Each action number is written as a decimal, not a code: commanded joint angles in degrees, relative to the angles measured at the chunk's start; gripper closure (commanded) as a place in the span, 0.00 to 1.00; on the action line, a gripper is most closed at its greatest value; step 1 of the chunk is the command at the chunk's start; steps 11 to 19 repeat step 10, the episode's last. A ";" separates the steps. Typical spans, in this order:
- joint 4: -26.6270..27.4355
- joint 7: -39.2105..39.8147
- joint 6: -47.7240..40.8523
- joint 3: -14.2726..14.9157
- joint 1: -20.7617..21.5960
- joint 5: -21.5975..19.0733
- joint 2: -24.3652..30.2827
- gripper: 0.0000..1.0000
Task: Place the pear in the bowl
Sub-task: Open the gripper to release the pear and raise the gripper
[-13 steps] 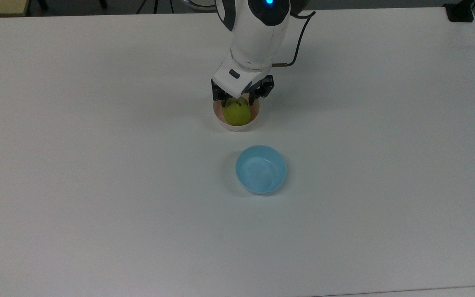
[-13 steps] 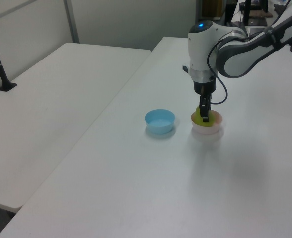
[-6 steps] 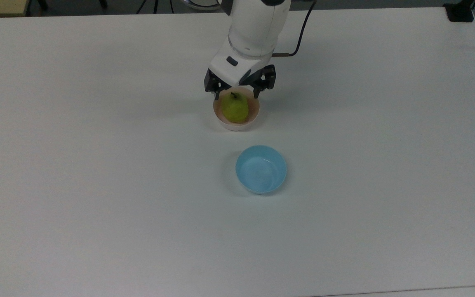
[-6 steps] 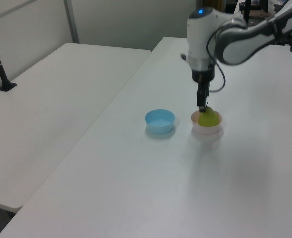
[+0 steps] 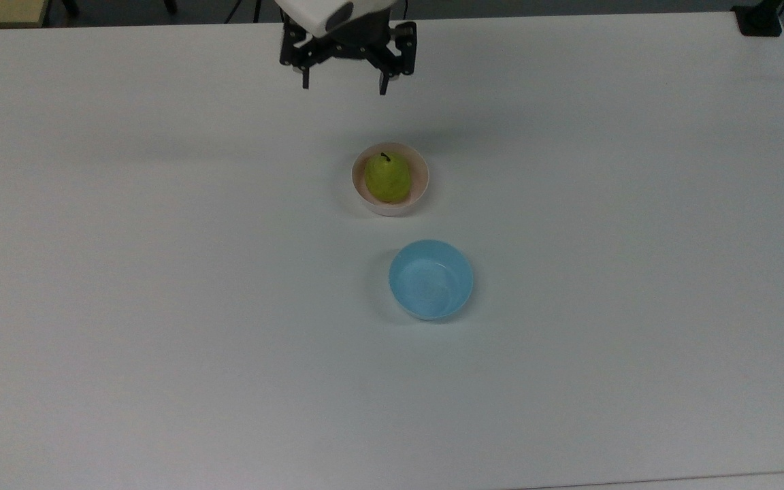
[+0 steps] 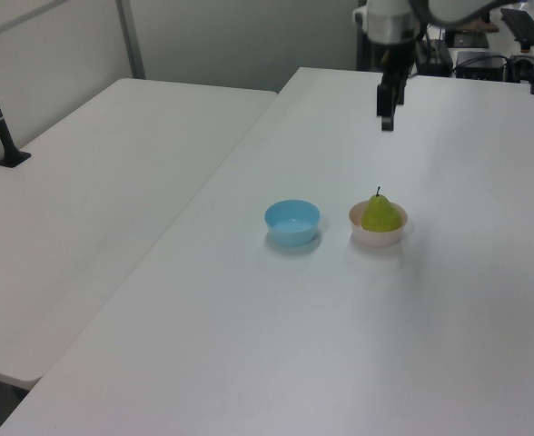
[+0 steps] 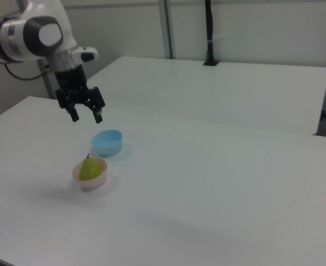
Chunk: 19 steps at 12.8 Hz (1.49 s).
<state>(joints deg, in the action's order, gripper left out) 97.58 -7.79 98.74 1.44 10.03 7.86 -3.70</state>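
Gripper (image 5: pixel 344 86) raised; one pear (image 5: pixel 387 178), two bowls.

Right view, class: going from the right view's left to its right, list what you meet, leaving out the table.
Pear in the pink bowl → blue bowl. The gripper hangs open above the pink bowl, so I leave it unplaced.

White table (image 5: pixel 160 306), pink bowl (image 5: pixel 421 190) near its middle, light blue bowl (image 5: pixel 431 279) just beside it

On the white table (image 5: pixel 160 272), a yellow-green pear (image 5: pixel 387 178) fills a pale pink bowl (image 5: pixel 421 181), beside a light blue bowl (image 5: pixel 431 279).
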 commanded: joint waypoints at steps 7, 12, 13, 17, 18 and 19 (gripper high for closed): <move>-4.94 3.22 -9.62 -0.92 -5.64 -3.03 3.97 0.00; -4.94 3.22 -9.54 -0.56 -5.55 -3.03 4.06 0.00; -4.94 3.22 -9.54 -0.56 -5.55 -3.03 4.06 0.00; -4.94 3.22 -9.54 -0.56 -5.55 -3.03 4.06 0.00; -4.94 3.22 -9.54 -0.56 -5.55 -3.03 4.06 0.00; -4.94 3.22 -9.54 -0.56 -5.55 -3.03 4.06 0.00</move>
